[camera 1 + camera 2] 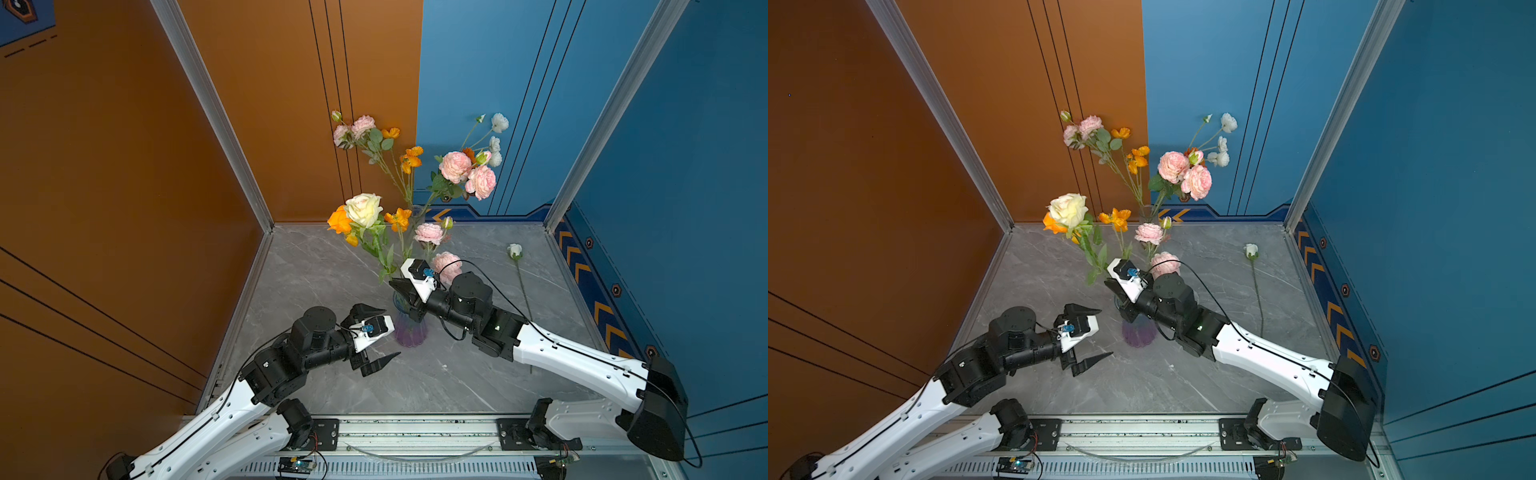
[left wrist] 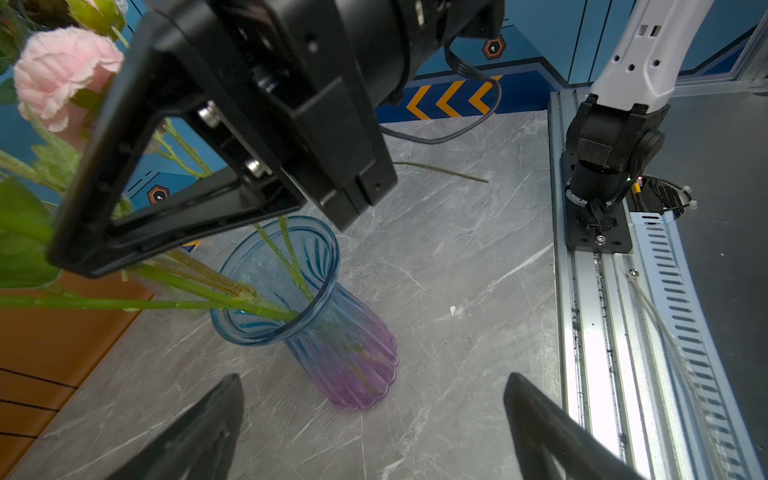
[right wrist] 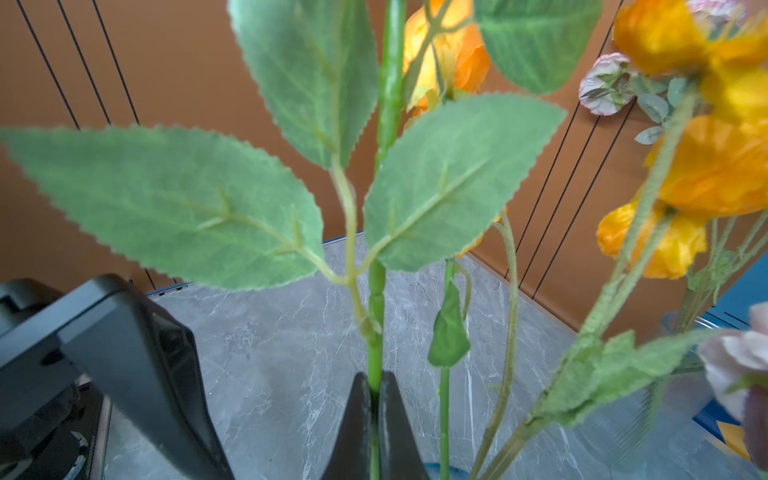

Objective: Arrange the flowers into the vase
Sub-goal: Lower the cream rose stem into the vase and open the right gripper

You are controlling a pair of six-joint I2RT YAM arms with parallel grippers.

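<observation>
Left gripper [image 1: 391, 331]: jaws wide open, empty, hovering just beside the vase [image 1: 410, 332]. Vase is mid-table and upright, with several flowers [image 1: 428, 232] standing in it. Right gripper [image 3: 376, 388] sits above the vase mouth, jaws clamped on the green stem [image 3: 376, 299] of the cream rose [image 1: 363, 209]; stem end looks inside the rim. Step in hand: seating that rose. Next, I'd judge: let go and back out without snagging leaves. Far right, a white flower [image 1: 515, 250] lies flat on the table [image 1: 457, 374], well apart from the vase. Probably the next pick.

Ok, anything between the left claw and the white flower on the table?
Yes. The vase and the right arm stand between the left claw and the white flower; the arm crosses above its stem.
</observation>
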